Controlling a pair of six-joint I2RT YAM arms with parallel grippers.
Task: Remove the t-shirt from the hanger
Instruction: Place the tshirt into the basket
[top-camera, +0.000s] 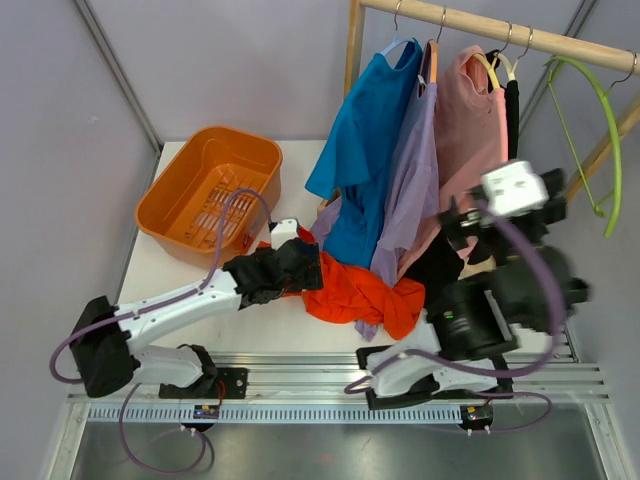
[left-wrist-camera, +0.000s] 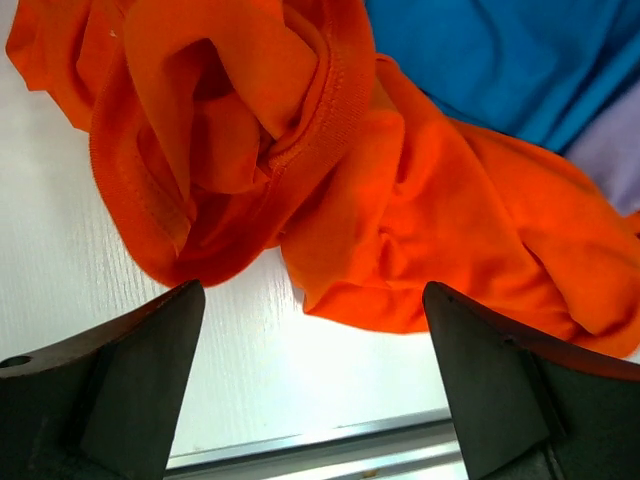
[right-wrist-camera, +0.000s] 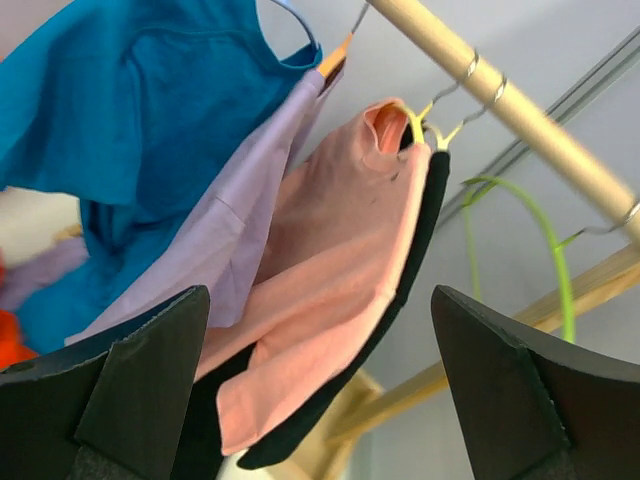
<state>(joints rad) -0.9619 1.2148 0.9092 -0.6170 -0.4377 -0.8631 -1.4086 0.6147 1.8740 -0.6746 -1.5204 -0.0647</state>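
Right wrist view: right gripper (right-wrist-camera: 320, 295) has its fingers wide apart with nothing between them, aimed about level at the hanging shirts. Dead ahead in the gap is the pink shirt (right-wrist-camera: 330, 270) on a yellow hanger (right-wrist-camera: 412, 120), with the black shirt (right-wrist-camera: 420, 235) tight against its right side. Neither touches the fingers, and I can't tell how far off the cloth is. Lavender shirt (right-wrist-camera: 230, 230) and blue shirt (right-wrist-camera: 120, 110) hang further left, off the centreline.

Key geometry: the pink shirt's long axis runs upper right to lower left in this view. Its collar is up by the rail and its hem is low, toward the left finger. So the cloth lies forward and up from the fingers, and the jaw line cuts roughly across the shirt's length. My read: leave the pink shirt hanging and pinch the loose orange shirt with the left gripper next.

Top view: the right arm is raised beside the rack, clearly the nearer one. Left gripper (left-wrist-camera: 312, 290) sits low over the table (left-wrist-camera: 100, 300), fingers also spread wide and empty. The orange shirt (left-wrist-camera: 400, 230) lies crumpled just ahead of its tips, on no hanger. Green hanger (top-camera: 605, 110) hangs bare at the rail's right end. Basket (top-camera: 165, 200) is far left, well apart.

Risk as I judge it: pink and black overlap, so it's easy to grab both.
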